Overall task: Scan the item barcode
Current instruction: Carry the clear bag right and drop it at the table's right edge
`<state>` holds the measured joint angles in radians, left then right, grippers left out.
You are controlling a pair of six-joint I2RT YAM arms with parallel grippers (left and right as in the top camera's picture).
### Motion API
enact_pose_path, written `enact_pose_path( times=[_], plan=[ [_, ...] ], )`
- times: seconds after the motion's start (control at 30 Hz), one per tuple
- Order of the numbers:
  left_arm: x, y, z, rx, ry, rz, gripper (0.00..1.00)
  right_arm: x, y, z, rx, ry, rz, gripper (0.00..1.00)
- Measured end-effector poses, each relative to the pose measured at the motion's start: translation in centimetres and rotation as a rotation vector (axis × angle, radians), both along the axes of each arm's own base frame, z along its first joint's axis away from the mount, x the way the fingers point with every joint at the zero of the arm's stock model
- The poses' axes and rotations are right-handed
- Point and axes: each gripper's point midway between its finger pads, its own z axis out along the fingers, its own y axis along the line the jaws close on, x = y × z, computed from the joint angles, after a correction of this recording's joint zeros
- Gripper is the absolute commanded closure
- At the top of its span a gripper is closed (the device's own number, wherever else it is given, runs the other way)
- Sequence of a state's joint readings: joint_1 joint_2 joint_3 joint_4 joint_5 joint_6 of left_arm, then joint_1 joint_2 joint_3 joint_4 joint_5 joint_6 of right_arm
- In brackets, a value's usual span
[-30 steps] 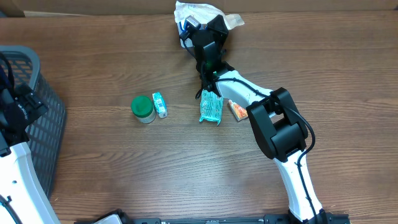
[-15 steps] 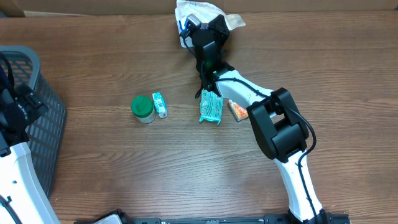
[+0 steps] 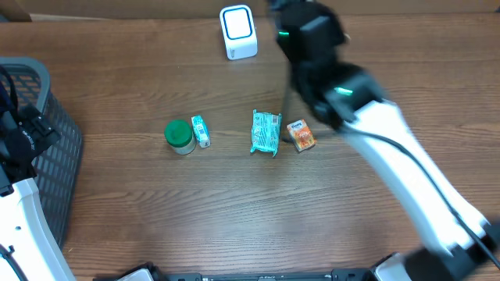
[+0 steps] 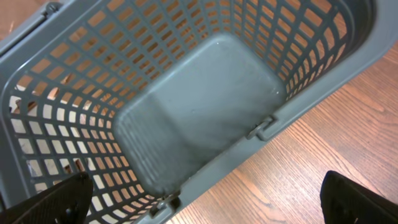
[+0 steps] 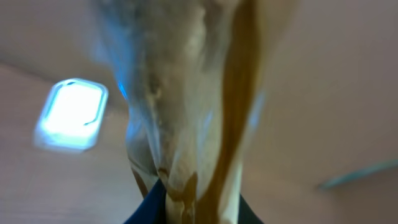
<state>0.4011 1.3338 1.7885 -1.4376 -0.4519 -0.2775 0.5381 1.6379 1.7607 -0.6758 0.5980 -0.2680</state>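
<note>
The right gripper is clamping a pale bag near the scanner. The left gripper is hovering, fully released, above the basket.

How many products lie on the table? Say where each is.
4, in a row mid-table: green-lidded jar leftmost, small teal box beside it, teal packet centre, orange box rightmost. The blurred right arm may hide others.

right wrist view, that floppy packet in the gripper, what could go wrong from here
Slip: the packet hangs crumpled from the right gripper, pinched at one end, and the arm is motion-blurred, so it might shake loose.
Missed scan: the scanner sits off to the packet's side and no barcode shows, so it may not read.
</note>
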Motion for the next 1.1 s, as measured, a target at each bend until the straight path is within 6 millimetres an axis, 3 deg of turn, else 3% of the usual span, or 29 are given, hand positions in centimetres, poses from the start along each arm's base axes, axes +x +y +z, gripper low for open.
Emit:
enact_pose_path(
  times=[0.1, 0.2, 0.27, 0.47, 0.7, 0.73, 0.77, 0.8, 0.83, 0.93, 1.1],
  plan=[
    [0.0, 0.0, 0.0, 0.000, 0.000, 0.000, 0.01, -3.1, -3.8, -0.1, 0.286, 0.133, -0.014, 0.96],
    [0.0, 0.0, 0.0, 0.000, 0.000, 0.000, 0.00, -4.5, -9.1, -2.1, 0.505, 0.282, -0.111, 0.96],
    [0.0, 0.0, 0.0, 0.000, 0.000, 0.000, 0.00, -5.1, -13.5, -5.0, 0.674, 0.400, -0.222, 0.96],
    [0.0, 0.0, 0.0, 0.000, 0.000, 0.000, 0.01, -5.5, -21.7, -12.7, 0.972, 0.547, -0.425, 0.96],
    [0.0, 0.0, 0.0, 0.000, 0.000, 0.000, 0.00, -7.4, -26.8, -22.3, 1.205, 0.645, -0.598, 0.96],
    [0.0, 0.0, 0.0, 0.000, -0.001, 0.000, 0.00, -7.8, -27.3, -23.6, 1.232, 0.656, -0.624, 0.91],
    [0.0, 0.0, 0.0, 0.000, -0.001, 0.000, 0.00, -8.2, -27.8, -24.7, 1.254, 0.669, -0.649, 0.80],
    [0.0, 0.0, 0.0, 0.000, 0.000, 0.000, 0.00, -8.7, -28.3, -25.6, 1.273, 0.678, -0.674, 0.46],
    [0.0, 0.0, 0.0, 0.000, 0.000, 0.000, 0.01, -9.1, -28.6, -26.4, 1.292, 0.694, -0.699, 0.28],
    [0.0, 0.0, 0.0, 0.000, -0.001, 0.000, 0.00, -10.1, -29.2, -27.7, 1.329, 0.729, -0.750, 0.13],
    [0.0, 0.0, 0.0, 0.000, -0.001, 0.000, 0.00, -11.0, -28.4, -27.8, 1.346, 0.784, -0.760, 0.10]
  ],
)
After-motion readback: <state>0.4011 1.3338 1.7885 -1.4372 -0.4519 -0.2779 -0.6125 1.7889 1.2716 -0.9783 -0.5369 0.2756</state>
